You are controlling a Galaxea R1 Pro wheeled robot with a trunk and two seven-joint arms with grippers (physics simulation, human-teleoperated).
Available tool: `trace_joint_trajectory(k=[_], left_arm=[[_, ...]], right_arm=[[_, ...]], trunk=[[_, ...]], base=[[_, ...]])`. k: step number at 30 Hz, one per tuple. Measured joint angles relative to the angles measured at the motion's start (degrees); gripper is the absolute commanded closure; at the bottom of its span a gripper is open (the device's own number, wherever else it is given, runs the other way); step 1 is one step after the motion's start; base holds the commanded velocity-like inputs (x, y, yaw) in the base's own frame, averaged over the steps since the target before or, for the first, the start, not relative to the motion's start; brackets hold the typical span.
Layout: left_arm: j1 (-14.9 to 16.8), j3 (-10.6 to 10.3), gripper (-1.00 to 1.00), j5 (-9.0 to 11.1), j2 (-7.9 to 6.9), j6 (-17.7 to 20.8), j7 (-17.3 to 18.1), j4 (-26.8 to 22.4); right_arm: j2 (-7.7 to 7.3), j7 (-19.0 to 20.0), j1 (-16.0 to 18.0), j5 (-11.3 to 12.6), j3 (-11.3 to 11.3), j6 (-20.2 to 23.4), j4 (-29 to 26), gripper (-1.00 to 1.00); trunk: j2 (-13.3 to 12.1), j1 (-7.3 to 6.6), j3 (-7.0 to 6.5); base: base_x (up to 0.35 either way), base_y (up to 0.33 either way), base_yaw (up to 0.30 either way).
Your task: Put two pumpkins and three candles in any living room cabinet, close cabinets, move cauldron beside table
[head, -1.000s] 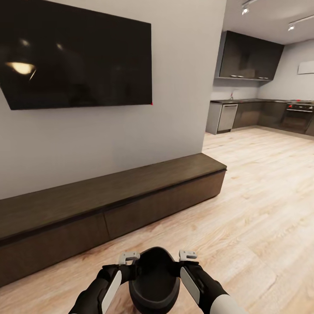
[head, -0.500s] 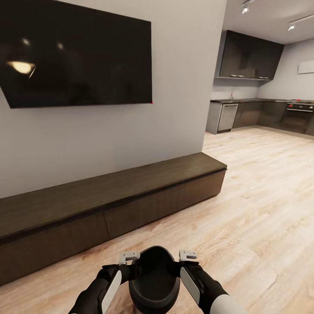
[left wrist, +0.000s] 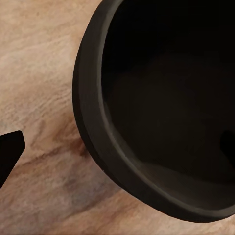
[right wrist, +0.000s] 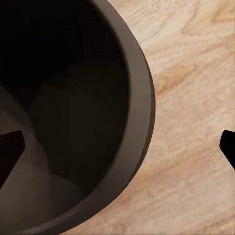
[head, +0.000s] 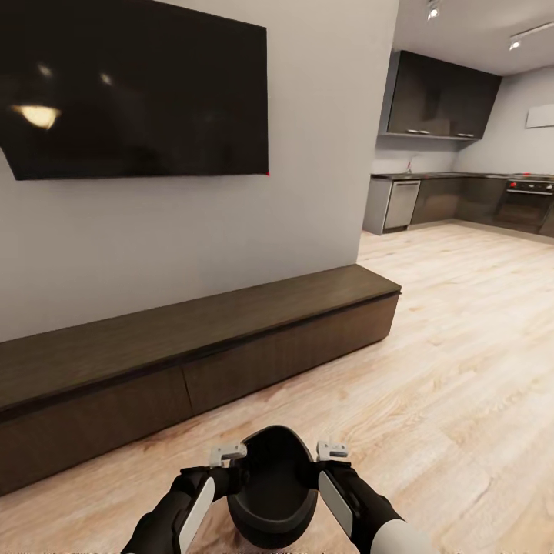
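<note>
One black cauldron (head: 272, 485) — round, hollow, smooth rim, dark inside

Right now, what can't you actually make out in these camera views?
- Cauldron contents: head view, its inside is just dark; both wrist views likewise.
- Cabinet: its left end is cut off by the head view's edge.

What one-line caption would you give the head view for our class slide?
Both arms reach for a black cauldron on the wooden floor, facing a long dark cabinet beneath a wall-mounted television.
</note>
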State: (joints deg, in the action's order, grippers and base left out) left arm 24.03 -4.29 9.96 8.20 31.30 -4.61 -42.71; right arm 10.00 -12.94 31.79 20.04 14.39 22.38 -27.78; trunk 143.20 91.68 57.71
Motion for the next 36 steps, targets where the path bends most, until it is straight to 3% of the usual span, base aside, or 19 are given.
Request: trace_joint_trajectory(k=[7,16,31,36], left_arm=[[0.0,0.0,-1.00,0.0,0.00,0.0,0.0,0.0],[0.0,0.0,-1.00,0.0,0.00,0.0,0.0,0.0],[0.0,0.1,-1.00,-0.1,0.00,-0.1,0.0,0.0],[0.0,0.1,-1.00,-0.1,0.00,-0.1,0.0,0.0]], right_arm=[[0.00,0.0,0.0,-0.1,-2.3,-0.2,1.6,-1.00],[0.00,0.0,0.0,-0.1,-2.5,-0.3,1.8,-1.00],[0.00,0.0,0.0,-0.1,-2.5,-1.9,1.9,-1.00],[0.00,0.0,0.0,-0.2,-2.4,-4.7,2.7,-1.00]], trunk=[[0.1,0.19,1.55],[0.2,0.42,3.55],[0.2,0.42,3.55],[0.2,0.42,3.55]], base=[[0.000,0.000,0.000],[0.000,0.000,0.000],[0.000,0.000,0.000],[0.000,0.000,0.000]])
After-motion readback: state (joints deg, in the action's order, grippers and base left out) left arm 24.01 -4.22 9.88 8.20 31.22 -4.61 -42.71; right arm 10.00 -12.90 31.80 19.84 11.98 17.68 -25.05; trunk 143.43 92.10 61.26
